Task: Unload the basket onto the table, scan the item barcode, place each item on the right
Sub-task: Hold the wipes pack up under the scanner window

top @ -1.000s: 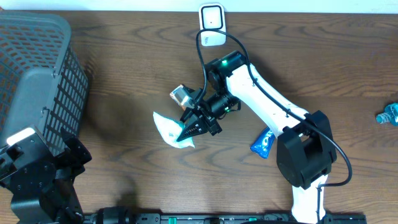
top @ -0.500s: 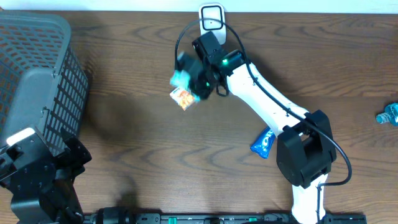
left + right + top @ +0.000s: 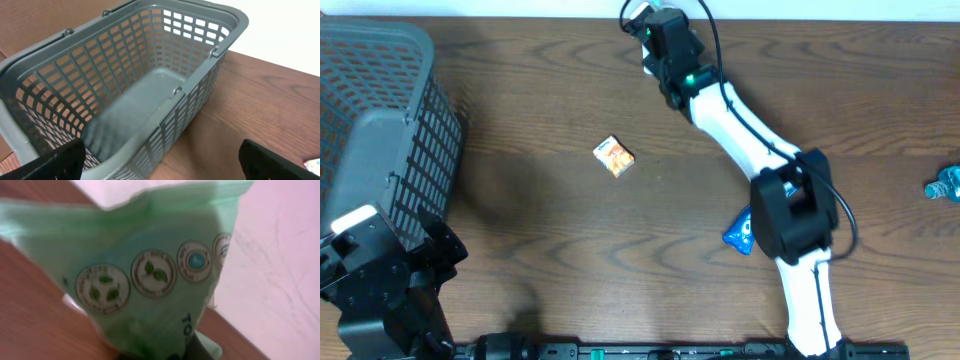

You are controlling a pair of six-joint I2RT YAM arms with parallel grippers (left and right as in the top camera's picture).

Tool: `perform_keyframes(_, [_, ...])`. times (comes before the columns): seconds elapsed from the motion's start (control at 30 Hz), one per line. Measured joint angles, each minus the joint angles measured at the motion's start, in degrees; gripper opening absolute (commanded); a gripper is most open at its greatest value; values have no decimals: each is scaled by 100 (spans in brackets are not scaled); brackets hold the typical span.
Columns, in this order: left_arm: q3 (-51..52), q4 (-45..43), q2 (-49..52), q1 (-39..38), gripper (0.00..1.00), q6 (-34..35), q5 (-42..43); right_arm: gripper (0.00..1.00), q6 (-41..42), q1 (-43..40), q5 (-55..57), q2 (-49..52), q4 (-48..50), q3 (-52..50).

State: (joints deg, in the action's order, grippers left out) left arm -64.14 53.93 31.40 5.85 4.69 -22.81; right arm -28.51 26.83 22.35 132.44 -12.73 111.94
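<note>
Filling the right wrist view, green packet [image 3: 150, 280] (blurred) hides fingers.

Green packet [image 3: 150, 255], close to the lens and blurred, fills most of the frame. It bears a row of round leaf emblems [image 3: 155, 272]. Brown table [image 3: 30, 330] shows behind at left, pale surface [image 3: 285, 280] at right.

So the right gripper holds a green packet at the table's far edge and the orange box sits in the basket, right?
No. The orange box lies on the table, outside the basket; the overhead view shows it. The green packet claim holds.
</note>
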Motion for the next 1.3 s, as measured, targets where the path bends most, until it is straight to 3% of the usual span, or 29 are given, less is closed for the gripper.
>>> perform_keyframes(0.2, [0, -7, -2, 0, 98, 0, 0, 1, -597, -262, 240, 1484, -1128, 2347])
perform_keyframes(0.27, [0, -9, -2, 0, 98, 0, -2, 1, -682, -254, 260, 1696, -1355, 2647])
perform_keyframes(0.43, [0, -9, -2, 0, 98, 0, -2, 1, -1029, -249, 404, 1808, -1650, 2704])
perform_keyframes(0.93, [0, -9, -2, 0, 98, 0, -2, 1, -2107, -278, 911, 1814, -1169, 2695])
perform_keyframes(1.3, [0, -9, -2, 0, 98, 0, -2, 1, -2295, -341, 793, 2081, -595, 2522])
